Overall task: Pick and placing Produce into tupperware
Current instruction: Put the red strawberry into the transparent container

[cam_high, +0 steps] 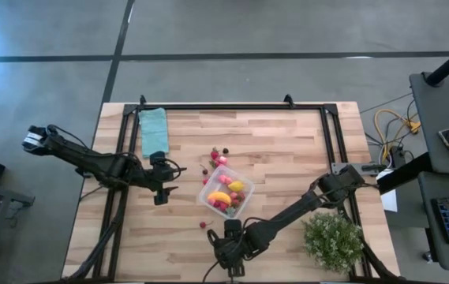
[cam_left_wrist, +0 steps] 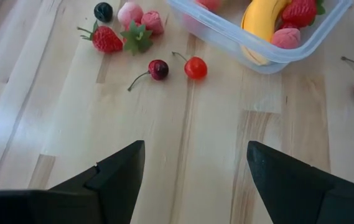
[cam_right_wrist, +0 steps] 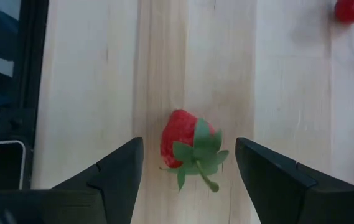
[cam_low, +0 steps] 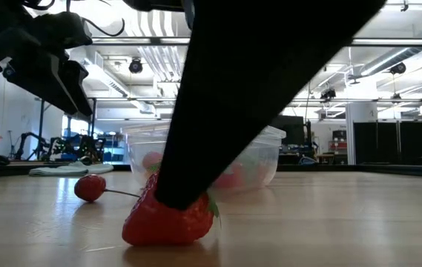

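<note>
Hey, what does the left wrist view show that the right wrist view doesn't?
Only the left wrist view shows the clear tub with a banana and strawberries inside, plus loose pieces beside it: a dark cherry, a red cherry and a strawberry. Only the right wrist view shows a lone strawberry lying between the open fingers of the right gripper. Both show bare wooden table and open fingers; the left gripper holds nothing.

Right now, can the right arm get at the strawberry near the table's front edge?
Probably yes. The right tool is open, with the strawberry lying between its fingers on bare wood; nothing blocks it.
</note>
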Motion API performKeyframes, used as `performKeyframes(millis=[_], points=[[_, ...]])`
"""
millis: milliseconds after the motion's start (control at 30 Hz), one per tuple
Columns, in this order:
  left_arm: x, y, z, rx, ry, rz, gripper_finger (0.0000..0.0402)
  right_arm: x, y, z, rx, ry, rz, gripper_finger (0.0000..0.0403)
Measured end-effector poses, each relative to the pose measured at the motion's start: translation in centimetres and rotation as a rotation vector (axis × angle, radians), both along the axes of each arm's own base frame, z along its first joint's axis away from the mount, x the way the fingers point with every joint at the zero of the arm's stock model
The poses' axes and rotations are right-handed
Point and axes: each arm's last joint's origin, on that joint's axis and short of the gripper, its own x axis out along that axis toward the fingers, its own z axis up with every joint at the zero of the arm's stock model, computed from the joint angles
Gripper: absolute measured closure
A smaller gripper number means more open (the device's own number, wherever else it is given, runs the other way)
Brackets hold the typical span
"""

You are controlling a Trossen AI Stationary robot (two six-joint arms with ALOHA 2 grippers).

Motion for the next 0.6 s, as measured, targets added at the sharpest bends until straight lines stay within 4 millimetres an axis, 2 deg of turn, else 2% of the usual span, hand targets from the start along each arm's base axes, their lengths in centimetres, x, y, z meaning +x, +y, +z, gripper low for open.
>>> performKeyframes(millis=[600], points=[[-0.04, 0.01, -0.11, -0.009, 0.001, 0.011, 0.0134, -0.14, -0.22, -0.47, -0.012, 0.009, -0.01, 0.0162]])
